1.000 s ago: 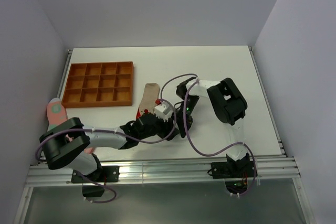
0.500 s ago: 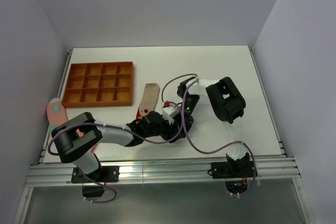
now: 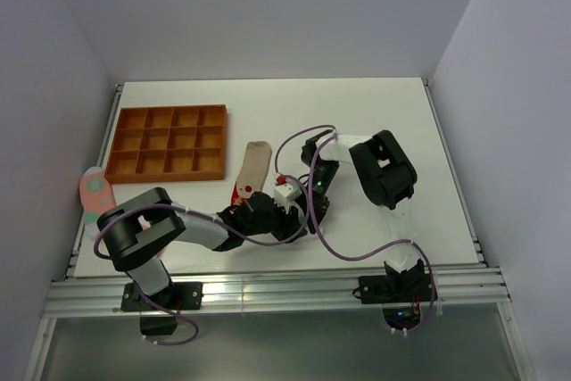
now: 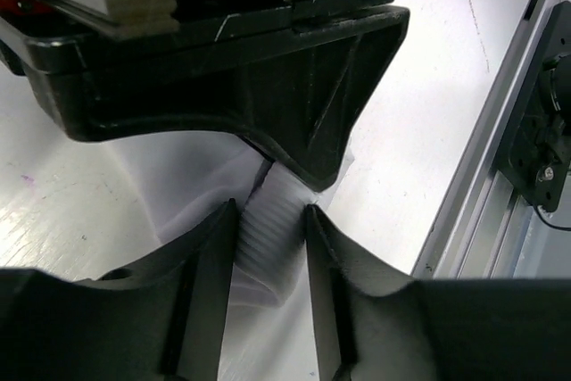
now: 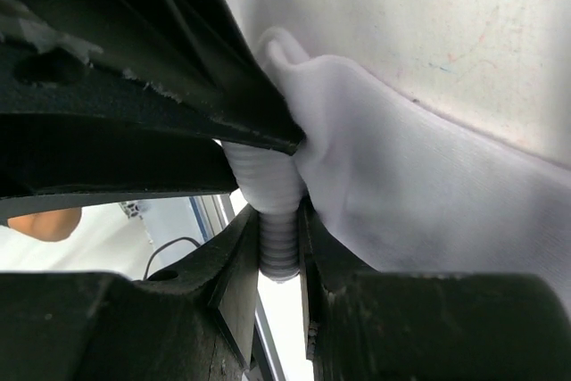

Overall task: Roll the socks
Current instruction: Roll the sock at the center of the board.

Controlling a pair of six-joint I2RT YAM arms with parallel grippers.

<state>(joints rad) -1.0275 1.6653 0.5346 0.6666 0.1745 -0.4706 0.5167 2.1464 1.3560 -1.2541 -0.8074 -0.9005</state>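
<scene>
At the near middle of the counter (image 3: 357,104), under the two meeting grippers: one white sock (image 5: 401,158). It is soft, smooth knit lying in loose folds, with a finely ribbed cuff (image 4: 272,238) bunched into a narrow column.

- Left gripper (image 4: 270,211): black, matte plastic, with its jaws pressed to either side of the ribbed cuff.
- Right gripper (image 5: 278,220): the same make, clenched on the same cuff from the opposite side.
- One beige sock (image 3: 256,160): flat, with a red dot near its near end, lying lengthwise just behind the grippers.
- One red sock (image 3: 239,192): white-spotted, partly hidden, touching the near end of the beige one.
- One pink sock-shaped piece (image 3: 93,192): it has a greenish spot and lies at the counter's left edge, well apart.
- One orange-brown tray (image 3: 166,176): rectangular, with twelve square compartments, four across and three deep, at the back left.
- Two arms with looping purplish cables (image 3: 357,256).

The counter is white and matte, with faint pen marks. A ridged aluminium rail (image 3: 268,287) runs along its near edge, and pale lilac-grey walls (image 3: 268,15) close three sides.
</scene>
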